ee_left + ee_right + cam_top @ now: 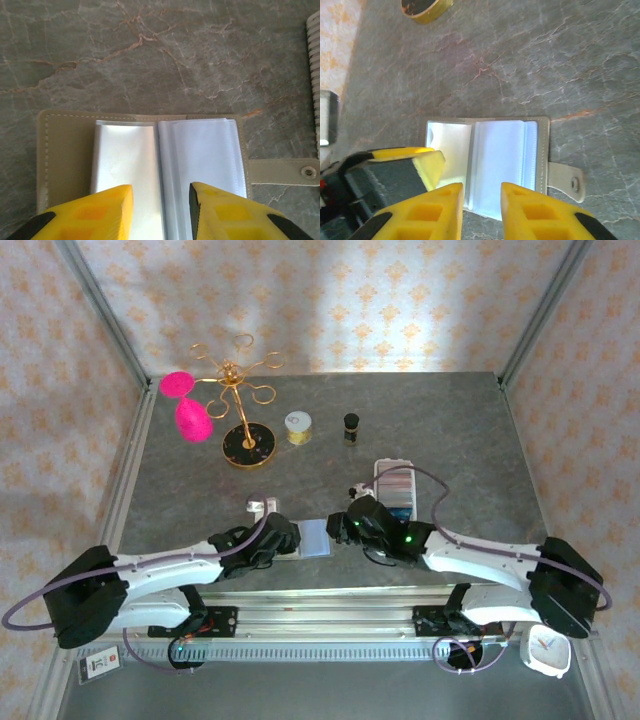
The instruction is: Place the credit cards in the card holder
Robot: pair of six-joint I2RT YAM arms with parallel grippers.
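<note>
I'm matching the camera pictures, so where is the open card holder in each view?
Top external: card holder just below centre.
Left wrist: card holder lower centre, beyond left fingers.
Right wrist: card holder centre, beyond right fingers.
Shared landmark: snap tab, right edge, both wrist views.

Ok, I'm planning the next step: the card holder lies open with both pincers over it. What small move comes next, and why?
Probably draw the right pincer back toward the cards to fetch one, while the left pincer presses the card holder flat. Both pincers are open and empty, the sleeves lie exposed, and the cards sit on the right arm's side.
</note>
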